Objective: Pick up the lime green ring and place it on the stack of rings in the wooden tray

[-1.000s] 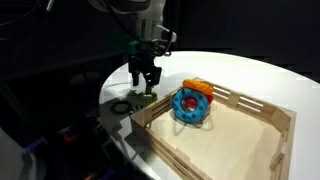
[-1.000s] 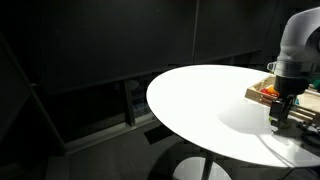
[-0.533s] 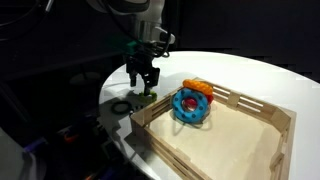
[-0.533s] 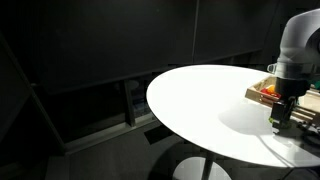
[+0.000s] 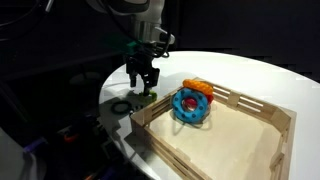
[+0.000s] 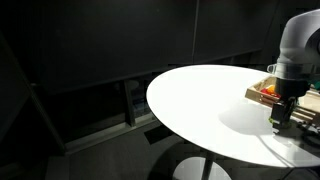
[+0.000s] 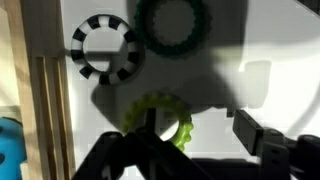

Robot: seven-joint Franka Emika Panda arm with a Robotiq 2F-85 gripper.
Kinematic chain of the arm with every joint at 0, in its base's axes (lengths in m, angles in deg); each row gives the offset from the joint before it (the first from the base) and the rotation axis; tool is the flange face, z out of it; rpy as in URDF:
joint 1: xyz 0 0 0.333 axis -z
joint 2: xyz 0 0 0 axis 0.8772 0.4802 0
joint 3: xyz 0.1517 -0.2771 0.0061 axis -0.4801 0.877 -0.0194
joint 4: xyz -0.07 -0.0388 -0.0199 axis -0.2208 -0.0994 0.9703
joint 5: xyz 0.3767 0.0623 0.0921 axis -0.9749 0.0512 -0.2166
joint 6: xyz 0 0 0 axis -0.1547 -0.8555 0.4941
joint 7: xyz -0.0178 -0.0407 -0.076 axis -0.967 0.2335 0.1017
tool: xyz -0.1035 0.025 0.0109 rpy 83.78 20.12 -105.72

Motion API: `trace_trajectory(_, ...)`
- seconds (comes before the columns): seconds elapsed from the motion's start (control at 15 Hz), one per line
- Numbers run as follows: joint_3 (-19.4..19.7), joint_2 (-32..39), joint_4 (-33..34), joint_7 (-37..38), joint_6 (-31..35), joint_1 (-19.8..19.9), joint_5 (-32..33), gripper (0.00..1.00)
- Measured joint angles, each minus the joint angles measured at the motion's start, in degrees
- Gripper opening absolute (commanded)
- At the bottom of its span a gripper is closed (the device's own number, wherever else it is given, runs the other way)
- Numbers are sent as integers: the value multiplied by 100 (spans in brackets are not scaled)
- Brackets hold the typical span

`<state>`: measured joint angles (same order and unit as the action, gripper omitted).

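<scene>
The lime green ring (image 7: pixel 160 118) lies flat on the white table, just outside the wooden tray (image 5: pixel 262 107). It also shows in an exterior view (image 5: pixel 147 98). My gripper (image 7: pixel 200 125) is open and hangs low over the ring. One finger stands over the ring's hole and the other to its right, so the ring's right rim lies between them. The gripper shows in both exterior views (image 5: pixel 146 84) (image 6: pixel 280 113). The stack of rings (image 5: pixel 190 103), with a blue base and an orange ring (image 5: pixel 197 88) above, sits toward the tray's far side.
A black-and-white striped ring (image 7: pixel 105 50) and a dark teal-green ring (image 7: pixel 172 22) lie on the table beyond the lime ring. The tray's slatted wall (image 7: pixel 45 110) runs close along the left of the wrist view. The round table's edge (image 5: pixel 108 90) is near.
</scene>
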<state>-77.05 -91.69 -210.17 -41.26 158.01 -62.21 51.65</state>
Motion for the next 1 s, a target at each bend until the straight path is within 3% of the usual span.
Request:
trace_trajectory(0.4,0,40,0,0,1,0,0,78)
trace_trajectory(0.6,0,87,4,0,3,0,0,59)
trace_trajectory(1.0,0,98,24,-1,3,0,0,9)
